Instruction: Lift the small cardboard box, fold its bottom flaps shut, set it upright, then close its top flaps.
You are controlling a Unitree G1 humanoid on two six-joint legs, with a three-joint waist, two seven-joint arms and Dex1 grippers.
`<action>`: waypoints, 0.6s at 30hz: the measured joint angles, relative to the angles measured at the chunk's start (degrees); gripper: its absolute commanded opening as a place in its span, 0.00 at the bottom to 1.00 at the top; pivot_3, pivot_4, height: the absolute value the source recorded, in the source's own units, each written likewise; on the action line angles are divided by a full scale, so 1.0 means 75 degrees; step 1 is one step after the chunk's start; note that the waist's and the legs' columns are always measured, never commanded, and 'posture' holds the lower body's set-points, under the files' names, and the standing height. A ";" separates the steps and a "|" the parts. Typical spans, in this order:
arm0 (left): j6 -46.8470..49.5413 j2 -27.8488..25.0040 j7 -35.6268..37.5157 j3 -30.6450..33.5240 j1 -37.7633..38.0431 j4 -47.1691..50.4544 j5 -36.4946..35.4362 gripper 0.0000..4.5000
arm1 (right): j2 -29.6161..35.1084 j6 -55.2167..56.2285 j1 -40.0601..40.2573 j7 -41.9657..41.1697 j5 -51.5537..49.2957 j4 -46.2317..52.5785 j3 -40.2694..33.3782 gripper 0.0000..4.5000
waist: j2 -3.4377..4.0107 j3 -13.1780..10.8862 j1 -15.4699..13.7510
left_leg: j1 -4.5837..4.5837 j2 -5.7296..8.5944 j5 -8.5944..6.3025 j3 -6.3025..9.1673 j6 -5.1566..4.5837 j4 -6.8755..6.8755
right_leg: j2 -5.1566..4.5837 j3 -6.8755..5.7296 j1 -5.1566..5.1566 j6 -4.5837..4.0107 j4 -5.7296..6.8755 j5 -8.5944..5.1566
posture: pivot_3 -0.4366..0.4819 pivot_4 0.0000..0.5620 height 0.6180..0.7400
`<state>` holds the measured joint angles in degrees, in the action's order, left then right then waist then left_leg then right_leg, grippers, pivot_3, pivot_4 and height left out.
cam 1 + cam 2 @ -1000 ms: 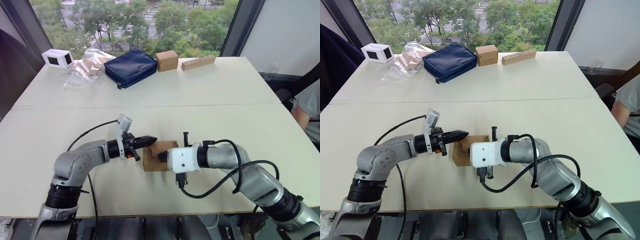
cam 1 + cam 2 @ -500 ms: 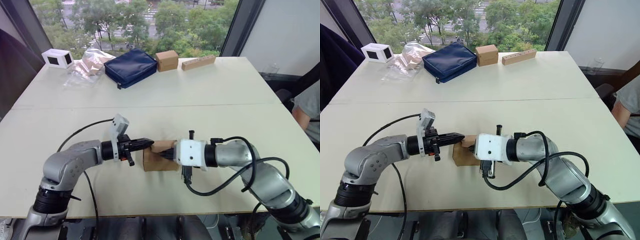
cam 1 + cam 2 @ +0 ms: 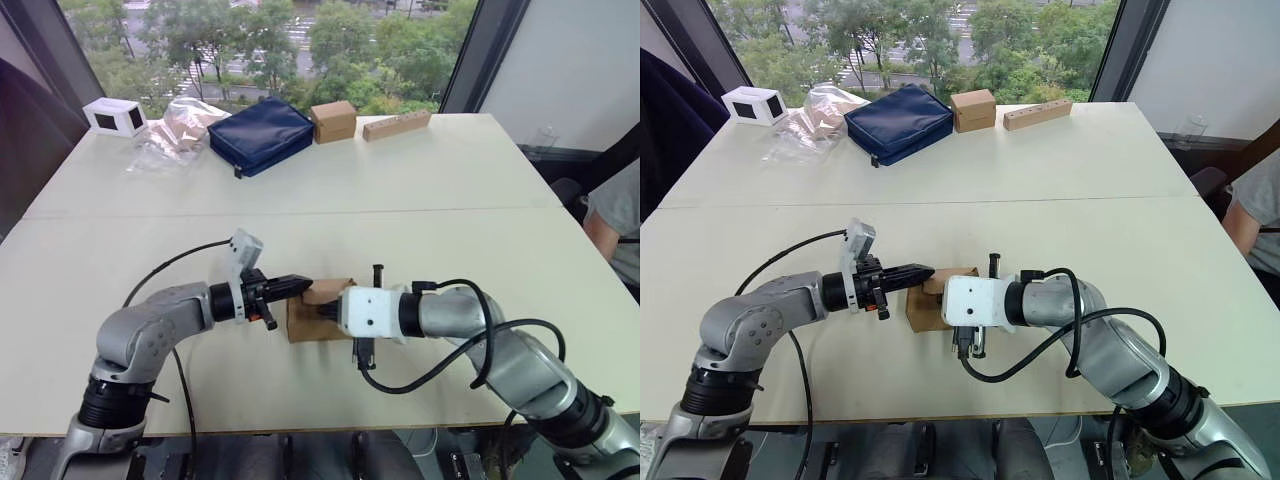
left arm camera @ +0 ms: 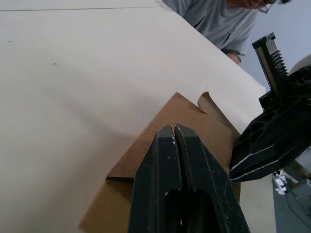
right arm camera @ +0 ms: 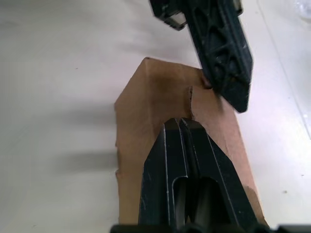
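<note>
The small cardboard box (image 3: 305, 322) stands on the white table (image 3: 420, 200) near its front edge, between my two arms. The flaps on its upward face (image 5: 160, 92) lie almost flat and meet at a small notch. The end resting on the table is hidden. My left gripper (image 3: 300, 284) is shut and empty, with its tip over the box's upper left edge (image 4: 194, 116). My right gripper (image 5: 180, 121) is also shut and empty, and reaches over the same face from the right. The two tips nearly meet above the notch.
Along the far edge sit a white box (image 3: 115, 117), a clear plastic bag (image 3: 172, 135), a navy pouch (image 3: 262, 134), a squarer tan box (image 3: 334, 121) and a long wooden block (image 3: 397, 125). A seated person (image 3: 615, 215) shows at the right edge.
My right wrist has risen slightly over the box compared with half a second ago. The left gripper has barely shifted. The box has stayed in place.
</note>
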<state>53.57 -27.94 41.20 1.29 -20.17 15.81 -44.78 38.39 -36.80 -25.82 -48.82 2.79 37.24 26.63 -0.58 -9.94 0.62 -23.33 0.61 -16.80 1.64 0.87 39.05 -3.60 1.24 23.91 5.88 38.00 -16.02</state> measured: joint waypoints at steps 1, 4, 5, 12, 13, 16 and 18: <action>0.0000 0.0017 -0.0018 0.0005 0.0000 -0.0006 -0.0005 0.01 | -0.0001 0.0004 -0.0006 0.0010 0.0047 -0.0020 0.0010 0.00 | 0.0000 0.0000 0.0000 | 0.0000 0.0000 0.0000 0.0000 0.0000 0.0000 | 0.0000 0.0000 -0.0001 0.0000 0.0000 0.0000 | 0.48 0.27 1.00; 0.0000 0.0126 -0.0044 0.0031 -0.0010 -0.0099 -0.0090 0.01 | -0.0001 0.0046 -0.0031 0.0017 0.0146 -0.0051 0.0032 0.00 | 0.0000 0.0000 -0.0001 | 0.0001 0.0000 0.0000 0.0000 0.0000 0.0000 | 0.0000 0.0000 -0.0002 0.0000 0.0000 0.0000 | 0.48 0.27 1.00; 0.0000 0.0129 -0.0049 0.0033 -0.0029 -0.0134 -0.0108 0.01 | -0.0001 0.0066 -0.0032 0.0017 0.0177 -0.0057 0.0036 0.00 | 0.0000 0.0000 0.0000 | 0.0001 0.0000 0.0000 0.0000 0.0000 0.0000 | 0.0001 -0.0001 -0.0002 0.0000 0.0000 0.0000 | 0.48 0.27 1.00; 0.0001 0.0144 -0.0094 0.0037 -0.0057 -0.0152 -0.0116 0.01 | -0.0132 -0.0189 -0.0069 0.0014 0.0173 -0.0060 0.0056 0.00 | 0.0000 0.0000 0.0003 | 0.0002 -0.0001 0.0000 0.0001 0.0000 0.0000 | 0.0002 -0.0001 -0.0002 0.0000 0.0000 0.0000 | 0.48 0.27 1.00; 0.0001 0.0165 -0.0117 0.0037 -0.0077 -0.0155 -0.0117 0.01 | -0.0186 -0.0304 -0.0067 -0.0003 0.0104 -0.0047 0.0051 0.00 | 0.0000 0.0000 0.0003 | 0.0001 -0.0001 0.0000 0.0001 0.0000 0.0000 | 0.0002 0.0000 -0.0001 0.0000 0.0000 0.0000 | 0.48 0.27 1.00; 0.0000 0.0186 -0.0188 0.0042 -0.0123 -0.0184 -0.0118 0.01 | -0.0135 -0.0524 -0.0013 -0.0136 -0.0112 0.0101 -0.0016 0.00 | 0.0000 0.0000 -0.0003 | 0.0001 0.0001 0.0000 0.0000 0.0000 0.0000 | -0.0001 0.0000 -0.0003 0.0000 0.0000 0.0000 | 0.48 0.27 1.00; 0.0000 0.0201 -0.0203 0.0042 -0.0123 -0.0237 -0.0118 0.01 | -0.0006 -0.0555 0.0032 -0.0242 -0.0242 0.0243 -0.0067 0.00 | 0.0000 0.0000 -0.0003 | 0.0001 0.0001 0.0000 0.0001 0.0000 0.0000 | -0.0001 -0.0001 -0.0003 0.0000 -0.0001 0.0000 | 0.48 0.27 1.00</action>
<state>53.58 -26.43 39.68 1.60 -21.09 14.04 -45.67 38.35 -40.96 -25.58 -50.64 0.97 39.06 26.12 -0.58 -9.94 0.60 -23.33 0.62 -16.80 1.64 0.87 39.05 -3.61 1.24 23.89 5.88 38.00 -16.02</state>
